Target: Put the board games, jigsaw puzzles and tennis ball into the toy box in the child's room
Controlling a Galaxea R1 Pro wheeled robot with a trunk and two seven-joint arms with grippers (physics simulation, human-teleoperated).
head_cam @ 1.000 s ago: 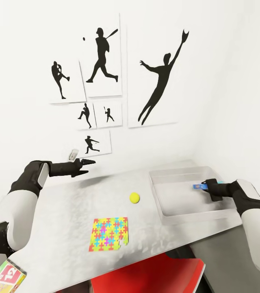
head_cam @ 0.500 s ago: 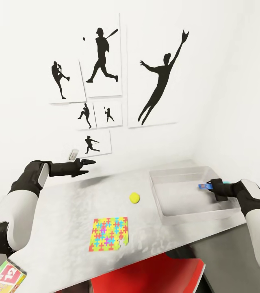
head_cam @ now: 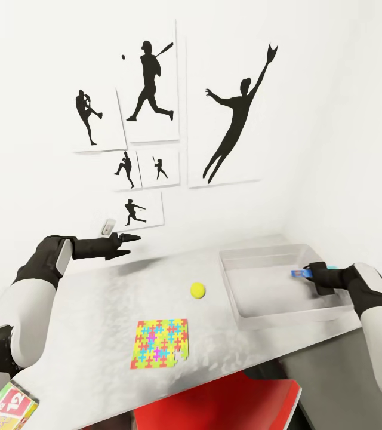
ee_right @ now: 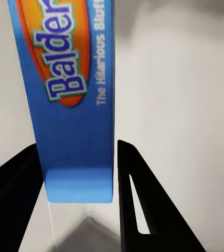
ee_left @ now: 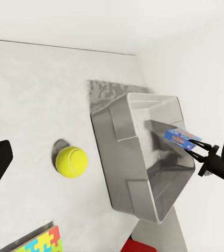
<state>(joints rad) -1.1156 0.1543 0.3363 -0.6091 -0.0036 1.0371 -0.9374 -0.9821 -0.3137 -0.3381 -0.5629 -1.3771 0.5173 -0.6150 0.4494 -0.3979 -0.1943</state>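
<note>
The blue board game box [ee_right: 75, 100] carries the partly cut-off word "Balder" in green-edged letters on an orange oval, with "The Hilarious Bluff" in small white print beside it; its flat cardboard edge sits pinched between the two black fingers of the right gripper [ee_right: 77, 173], whose jaws are closed narrowly on it. In the head view that gripper [head_cam: 310, 273] holds the game over the right rim of the toy box [head_cam: 256, 313], a rectangular, translucent grey tray with smooth walls. The left gripper [head_cam: 132, 238] hangs above the far left of the pale, mottled table [head_cam: 83, 334], its dark fingers wide apart. Well ahead of its jaws lie the fuzzy yellow tennis ball [ee_left: 71, 161] and, nearer the robot, a flat square jigsaw puzzle [head_cam: 159, 351] of bright interlocking pieces. A carton printed "12" [head_cam: 9, 409] shows by the left arm.
</note>
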